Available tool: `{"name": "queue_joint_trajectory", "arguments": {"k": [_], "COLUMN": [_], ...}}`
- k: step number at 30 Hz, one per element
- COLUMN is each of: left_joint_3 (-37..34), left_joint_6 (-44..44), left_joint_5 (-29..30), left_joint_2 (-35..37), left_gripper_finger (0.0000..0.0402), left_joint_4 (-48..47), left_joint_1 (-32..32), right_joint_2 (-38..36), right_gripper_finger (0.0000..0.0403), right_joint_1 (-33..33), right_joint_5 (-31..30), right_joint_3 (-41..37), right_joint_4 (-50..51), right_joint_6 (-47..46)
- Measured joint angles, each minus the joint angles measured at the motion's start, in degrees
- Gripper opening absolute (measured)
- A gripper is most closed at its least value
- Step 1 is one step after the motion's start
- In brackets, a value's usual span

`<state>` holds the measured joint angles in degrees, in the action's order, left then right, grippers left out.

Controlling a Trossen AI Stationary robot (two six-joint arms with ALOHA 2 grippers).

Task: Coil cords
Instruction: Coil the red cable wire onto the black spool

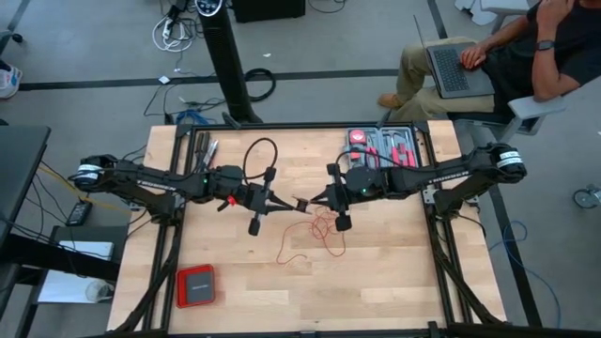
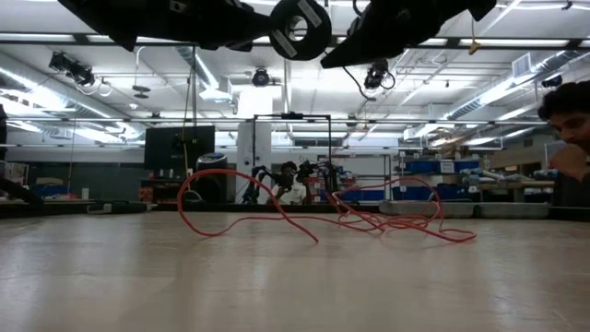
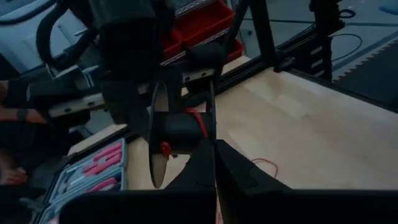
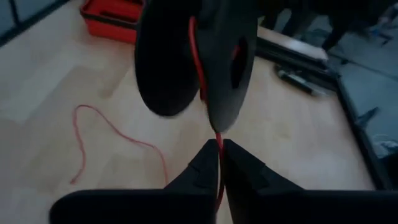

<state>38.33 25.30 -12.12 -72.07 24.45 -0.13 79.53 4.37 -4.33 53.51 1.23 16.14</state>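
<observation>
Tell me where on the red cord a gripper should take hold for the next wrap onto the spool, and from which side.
Probably the raised strand of the red cord just below the black spool, where the right gripper sits, rather than the loose loops on the table. Come from below the spool, fingers either side of the strand: the cord is thin and hangs clear there.

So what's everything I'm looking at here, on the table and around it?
red cord: one, thin, loose loops mid-table, one end running up to the spool
spool: one, black, held above the table between the two grippers, a few red turns on it
tool tray: one, grey with red-handled tools, far right edge of the table
flat box: one, red, near left corner
table: one, pale wood, black frame
person: one, seated beyond the table with a laptop
left gripper: shut, at the spool
right gripper: fingers close together around the red cord below the spool
</observation>
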Motion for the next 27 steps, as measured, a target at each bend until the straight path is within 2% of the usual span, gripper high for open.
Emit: {"name": "queue_joint_trajectory", "arguments": {"k": [4, 8, 14, 27], "left_joint_3": [0.00, 0.00, 0.00, 0.00], "left_joint_6": [0.02, 0.25, 1.11, 1.27], "left_joint_5": [-0.07, -0.09, -0.47, -3.15], "left_joint_2": [0.00, 0.00, 0.00, -0.02], "left_gripper_finger": [0.0000, 0.0000, 0.0000, 0.0000], "left_joint_4": [0.18, 0.60, 2.06, 3.13], "left_joint_1": [-0.44, -0.64, -0.65, -0.65], "right_joint_2": [0.00, 0.02, 0.02, -0.33], "right_gripper_finger": [0.0055, 0.0070, 0.0067, 0.0060], "right_joint_1": [-0.82, -1.95, -2.29, -5.34], "right_joint_5": [2.79, 4.27, 4.71, 15.83], "right_joint_3": [-0.10, -3.11, -6.46, -13.19], "right_joint_4": [0.41, -3.44, -7.05, -18.51], "right_joint_6": [-1.97, -3.07, -5.10, -11.16]}}
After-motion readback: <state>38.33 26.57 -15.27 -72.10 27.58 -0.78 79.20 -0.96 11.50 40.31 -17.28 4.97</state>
